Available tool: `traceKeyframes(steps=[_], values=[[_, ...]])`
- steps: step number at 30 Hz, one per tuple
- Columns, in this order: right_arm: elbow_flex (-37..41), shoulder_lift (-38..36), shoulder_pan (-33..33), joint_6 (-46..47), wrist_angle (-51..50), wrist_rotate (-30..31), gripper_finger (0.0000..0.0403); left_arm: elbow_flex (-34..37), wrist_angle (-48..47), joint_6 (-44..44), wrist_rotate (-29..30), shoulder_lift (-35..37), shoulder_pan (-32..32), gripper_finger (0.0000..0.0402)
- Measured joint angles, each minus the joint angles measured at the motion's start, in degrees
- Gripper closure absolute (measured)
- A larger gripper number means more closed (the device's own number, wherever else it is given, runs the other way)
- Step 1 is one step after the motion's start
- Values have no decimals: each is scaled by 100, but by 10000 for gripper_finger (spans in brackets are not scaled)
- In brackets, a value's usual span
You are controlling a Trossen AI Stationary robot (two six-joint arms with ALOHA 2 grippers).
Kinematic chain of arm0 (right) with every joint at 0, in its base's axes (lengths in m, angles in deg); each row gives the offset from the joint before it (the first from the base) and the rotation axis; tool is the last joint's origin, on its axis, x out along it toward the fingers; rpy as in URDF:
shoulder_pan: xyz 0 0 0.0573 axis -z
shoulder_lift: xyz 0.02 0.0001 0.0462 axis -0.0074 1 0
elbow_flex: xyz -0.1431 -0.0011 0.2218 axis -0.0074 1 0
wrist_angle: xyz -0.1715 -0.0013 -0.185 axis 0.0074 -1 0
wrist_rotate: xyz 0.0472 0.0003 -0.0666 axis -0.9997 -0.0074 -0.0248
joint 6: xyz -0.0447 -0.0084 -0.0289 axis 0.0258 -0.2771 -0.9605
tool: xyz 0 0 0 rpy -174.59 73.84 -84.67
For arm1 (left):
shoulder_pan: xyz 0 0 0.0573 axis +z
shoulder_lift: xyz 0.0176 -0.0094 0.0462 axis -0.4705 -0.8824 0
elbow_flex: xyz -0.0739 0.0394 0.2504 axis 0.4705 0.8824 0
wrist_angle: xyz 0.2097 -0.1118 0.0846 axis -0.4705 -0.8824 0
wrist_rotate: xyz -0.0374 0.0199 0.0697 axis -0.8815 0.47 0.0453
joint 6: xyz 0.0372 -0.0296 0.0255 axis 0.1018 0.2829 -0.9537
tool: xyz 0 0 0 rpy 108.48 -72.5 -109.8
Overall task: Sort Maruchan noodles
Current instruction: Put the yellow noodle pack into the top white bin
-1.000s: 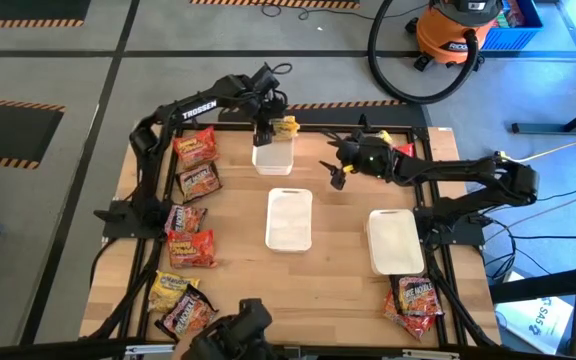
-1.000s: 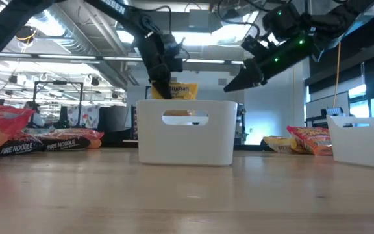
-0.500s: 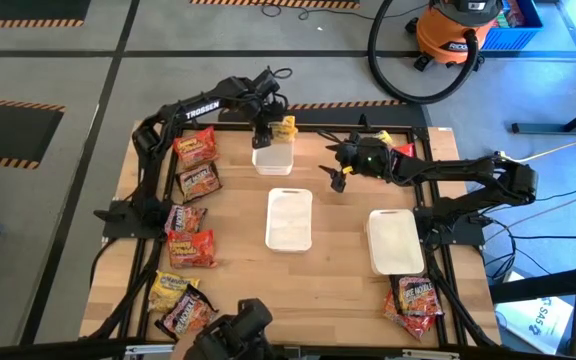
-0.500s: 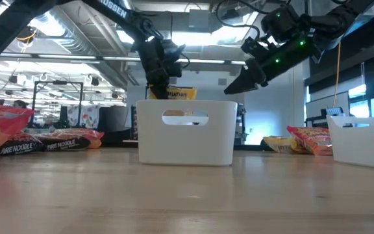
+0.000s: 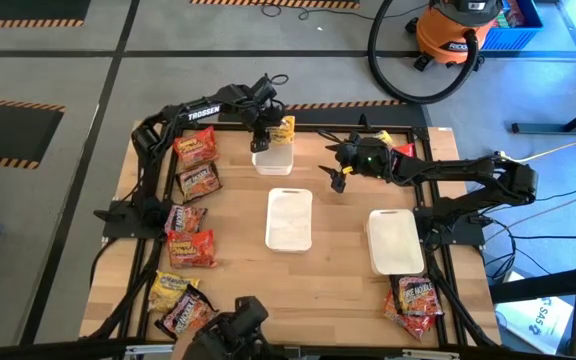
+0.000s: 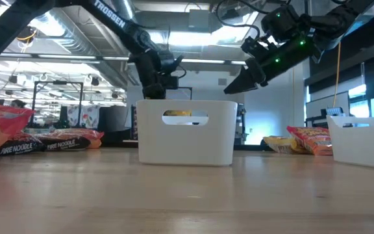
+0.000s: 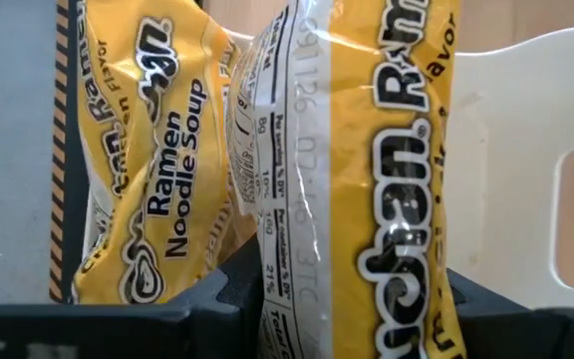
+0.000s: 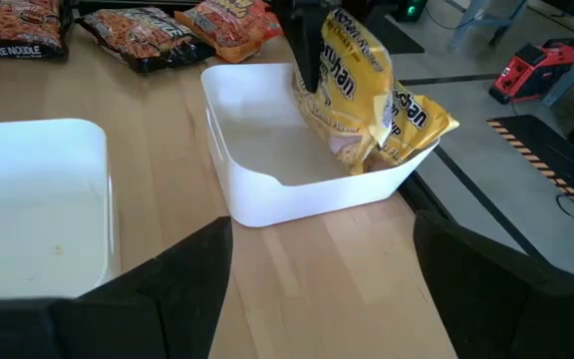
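On our wooden bench (image 5: 338, 260) we see three white trays; the far tray (image 5: 274, 158) holds two yellow packets (image 8: 352, 90), one pinched by the left tool (image 5: 262, 141). The right tool (image 5: 334, 175) hangs spread.

Black jointed arms, white TROSSEN lettering, green LEDs

One camera looks straight down over the whole table (image 5: 298, 290). Another sits level at tabletop height. Two wrist cameras look close in; all but the level one share the far white tray (image 5: 274, 158).
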Motion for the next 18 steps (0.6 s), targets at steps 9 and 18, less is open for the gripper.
traceKeyframes(steps=[9, 18], values=[[0, 0, 0, 0, -4, -2, 111, 600, 645, -95, -17, 0, 0, 263], [0, 0, 0, 2, -11, -114, 111, 865, 1354, -63, 46, 0, 0, 257]])
